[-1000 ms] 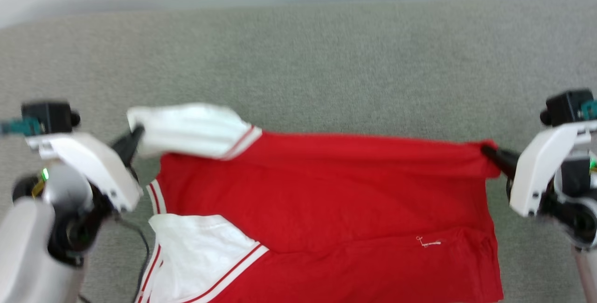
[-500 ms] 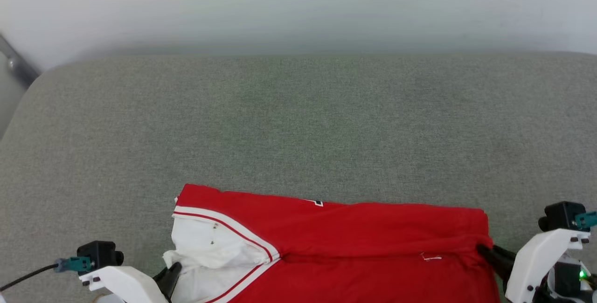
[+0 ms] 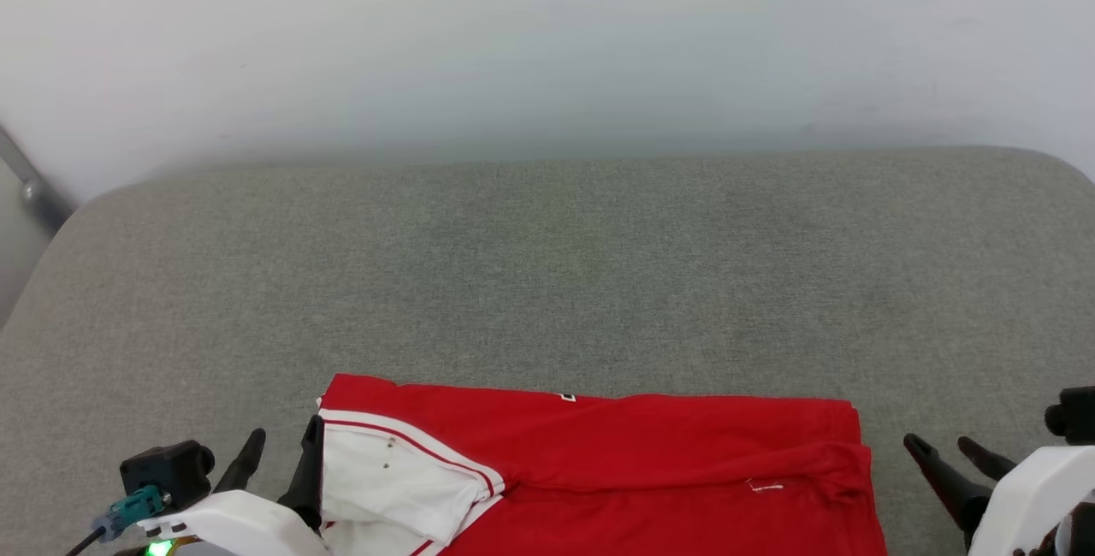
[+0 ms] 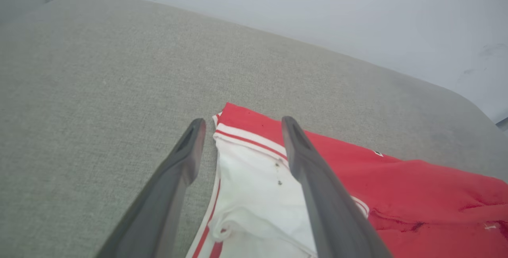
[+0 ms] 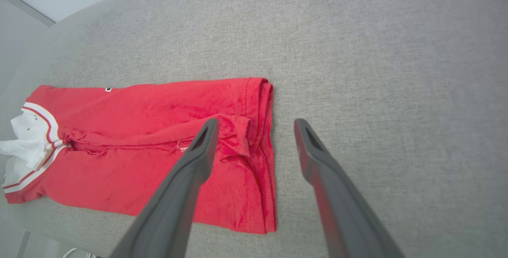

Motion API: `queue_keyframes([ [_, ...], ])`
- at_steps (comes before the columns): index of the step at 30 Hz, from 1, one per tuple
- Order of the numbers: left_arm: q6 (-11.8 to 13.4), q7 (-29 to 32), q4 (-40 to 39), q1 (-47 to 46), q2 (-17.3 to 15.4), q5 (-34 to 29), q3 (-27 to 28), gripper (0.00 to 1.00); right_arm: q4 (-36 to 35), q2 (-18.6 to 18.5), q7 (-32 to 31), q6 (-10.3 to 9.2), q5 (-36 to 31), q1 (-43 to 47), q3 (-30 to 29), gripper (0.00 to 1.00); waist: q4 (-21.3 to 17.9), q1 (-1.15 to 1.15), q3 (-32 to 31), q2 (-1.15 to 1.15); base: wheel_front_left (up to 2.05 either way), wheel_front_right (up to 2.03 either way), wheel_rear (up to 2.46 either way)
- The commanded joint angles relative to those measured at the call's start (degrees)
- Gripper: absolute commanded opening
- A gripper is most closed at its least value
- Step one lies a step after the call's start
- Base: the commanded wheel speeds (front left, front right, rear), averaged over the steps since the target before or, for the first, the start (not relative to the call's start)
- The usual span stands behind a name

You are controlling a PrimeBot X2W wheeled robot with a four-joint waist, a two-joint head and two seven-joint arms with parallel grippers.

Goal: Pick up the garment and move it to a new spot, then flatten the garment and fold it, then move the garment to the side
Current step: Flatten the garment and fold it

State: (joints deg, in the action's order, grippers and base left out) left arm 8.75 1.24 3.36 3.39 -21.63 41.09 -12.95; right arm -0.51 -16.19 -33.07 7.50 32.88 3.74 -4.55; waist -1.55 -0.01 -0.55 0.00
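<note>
The left end effector [image 3: 285, 446] and right end effector [image 3: 939, 446] had just opened and released the red jersey [image 3: 650, 453], which lay folded, suggesting that fold was finished.

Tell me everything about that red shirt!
The garment is a bright red jersey of soft-looking cloth, with a white panel edged in red stripes at its left end. It lies folded into a long band, a bit rumpled, on the grey cushion, near its front edge. The left gripper and right gripper stand open at its ends, neither holding it.
</note>
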Motion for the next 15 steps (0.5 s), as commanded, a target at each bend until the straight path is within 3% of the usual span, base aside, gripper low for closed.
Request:
queue_keyframes([
  [1,0.4,-1.0,-0.6,-0.2,0.2,-0.8,-0.1,1.0,-0.8,0.4,-0.4,-0.02,-0.6,0.7,-0.6,1.0,-0.3,0.01,-0.4,0.0,0.0,0.0,0.0],
  [8,1.4,-10.0,-3.9,-2.4,1.4,-7.1,-1.5,1.0,-4.4,2.1,-4.8,-0.02,-4.2,-0.7,-6.7,1.0,0.3,0.01,-1.2,0.0,0.0,0.0,0.0],
  [15,1.5,-13.7,-5.1,-3.7,2.8,-10.7,-3.6,1.0,-3.0,2.6,-11.0,-0.02,-5.4,-1.6,-9.1,1.0,3.2,0.01,-0.3,0.0,0.0,0.0,0.0],
])
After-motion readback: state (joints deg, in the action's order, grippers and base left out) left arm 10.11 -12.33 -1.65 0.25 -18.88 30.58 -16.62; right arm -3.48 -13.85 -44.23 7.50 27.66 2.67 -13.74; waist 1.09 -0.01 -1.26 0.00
